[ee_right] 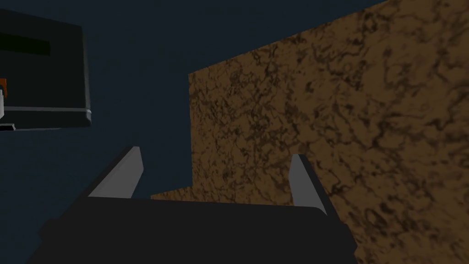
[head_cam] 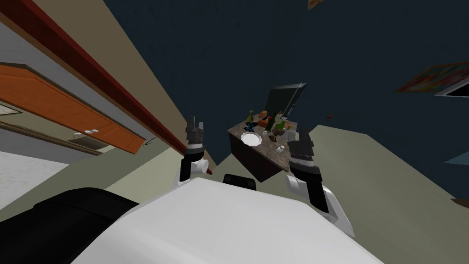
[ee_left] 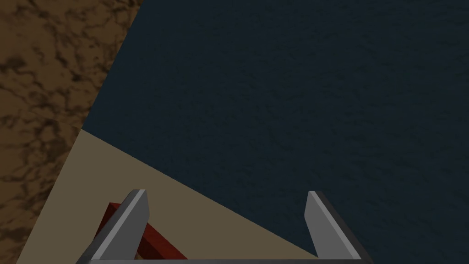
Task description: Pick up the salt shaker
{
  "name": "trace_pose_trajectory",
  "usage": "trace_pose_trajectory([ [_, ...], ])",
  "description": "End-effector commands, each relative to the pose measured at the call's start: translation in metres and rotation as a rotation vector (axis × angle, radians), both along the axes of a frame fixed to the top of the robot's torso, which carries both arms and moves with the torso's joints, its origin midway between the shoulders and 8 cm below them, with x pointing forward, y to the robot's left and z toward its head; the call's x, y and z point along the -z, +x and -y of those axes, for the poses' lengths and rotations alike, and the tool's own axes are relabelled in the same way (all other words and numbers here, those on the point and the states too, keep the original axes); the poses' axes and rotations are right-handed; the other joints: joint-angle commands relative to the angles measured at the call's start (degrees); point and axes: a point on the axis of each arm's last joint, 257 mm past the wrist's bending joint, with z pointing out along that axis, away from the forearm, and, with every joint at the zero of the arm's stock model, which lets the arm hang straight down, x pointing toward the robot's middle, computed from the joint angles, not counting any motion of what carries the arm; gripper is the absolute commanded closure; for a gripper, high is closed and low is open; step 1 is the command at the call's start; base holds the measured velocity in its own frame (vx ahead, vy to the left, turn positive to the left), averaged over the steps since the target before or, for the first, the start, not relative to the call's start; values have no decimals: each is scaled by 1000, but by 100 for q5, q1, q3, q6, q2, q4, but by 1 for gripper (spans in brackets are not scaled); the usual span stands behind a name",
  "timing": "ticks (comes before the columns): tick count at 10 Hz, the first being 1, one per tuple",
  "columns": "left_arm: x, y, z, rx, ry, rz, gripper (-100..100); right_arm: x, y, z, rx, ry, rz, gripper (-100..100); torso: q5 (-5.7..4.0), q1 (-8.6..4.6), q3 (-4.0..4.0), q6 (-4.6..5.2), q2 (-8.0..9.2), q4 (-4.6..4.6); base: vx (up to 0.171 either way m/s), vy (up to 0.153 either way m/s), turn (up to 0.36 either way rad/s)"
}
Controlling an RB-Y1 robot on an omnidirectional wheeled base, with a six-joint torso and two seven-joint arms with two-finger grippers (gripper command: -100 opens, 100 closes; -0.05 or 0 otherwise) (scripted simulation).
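Note:
A small dark counter (head_cam: 256, 162) with a mottled brown top stands ahead of me in the head view. On its near right part sits a small pale shaker-like thing (head_cam: 279, 148); a similar small one (head_cam: 264, 132) is further in. My right gripper (head_cam: 303, 134) is raised in front of me, still well short of the counter, and its fingers stand open (ee_right: 215, 153) with nothing between them. My left gripper (head_cam: 194, 123) is raised off to the counter's left, also open (ee_left: 225, 195) and empty.
The counter top also carries a white plate (head_cam: 251, 139), several bottles and small items (head_cam: 275, 123), and a dark box-like appliance (head_cam: 285, 98) at the back. An orange cabinet (head_cam: 68, 110) and a red beam (head_cam: 114, 87) run along the left. Pale green floor surrounds the counter.

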Motion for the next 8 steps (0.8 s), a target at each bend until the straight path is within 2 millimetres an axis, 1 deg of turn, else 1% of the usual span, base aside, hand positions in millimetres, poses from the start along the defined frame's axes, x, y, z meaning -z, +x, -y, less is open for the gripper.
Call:
trace_pose_trajectory([
  [1,0,0,0,0,0,0,0,8,5,5,41,-80,-16,-100,0,0,0,0,0,0,67,48,-88],
  [6,0,0,0,0,0,0,0,37,22,33,203,-331,-72,-100,3,12,-6,-1,-10,-2,77,62,-115],
  [7,0,0,0,0,0,0,0,37,22,33,204,-334,-71,-100,2,8,-5,-1,-8,-2,48,45,-40],
  [8,0,0,0,0,0,0,0,44,25,41,241,-386,-85,-100,1,4,-1,-2,0,0,52,41,-99],
])
